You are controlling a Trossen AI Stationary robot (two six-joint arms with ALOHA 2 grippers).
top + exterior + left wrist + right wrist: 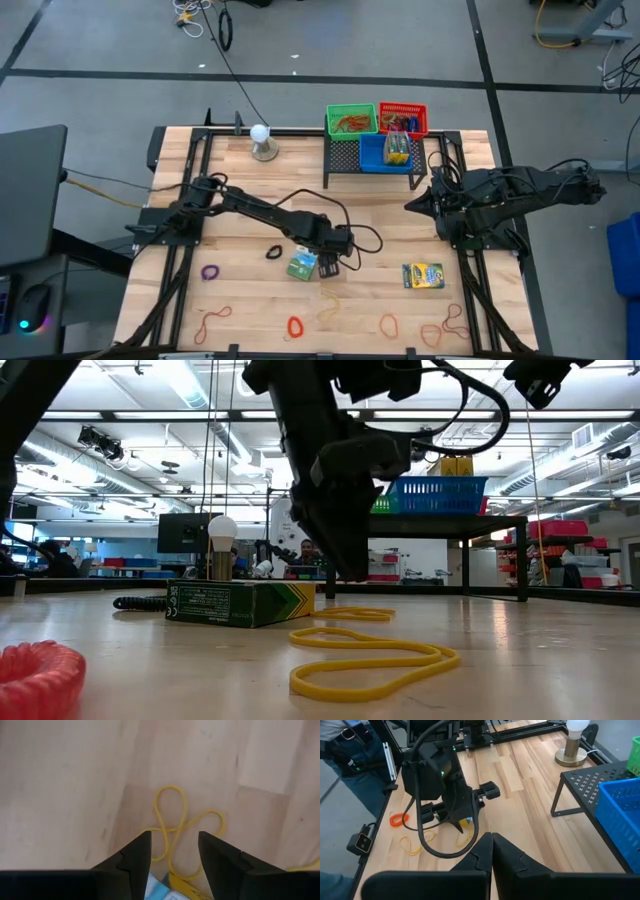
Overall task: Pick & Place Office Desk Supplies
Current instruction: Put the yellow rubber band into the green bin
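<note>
Left gripper [328, 268] low over counter [250, 200] centre, fingers [135, 857] parted, nothing between them, just beside green crayon box [302, 265]. Yellow rubber band [177, 827] flat on wood right ahead of fingertips. Right gripper [412, 204] parked at counter's right side near black mesh rack [345, 160], fingers pressed together, empty. Second crayon box [422, 275] lying front right. Purple loop [210, 271], black loop [273, 252] left of green box; orange loop [295, 325] and reddish bands [213, 320] scattered along front edge.
</note>
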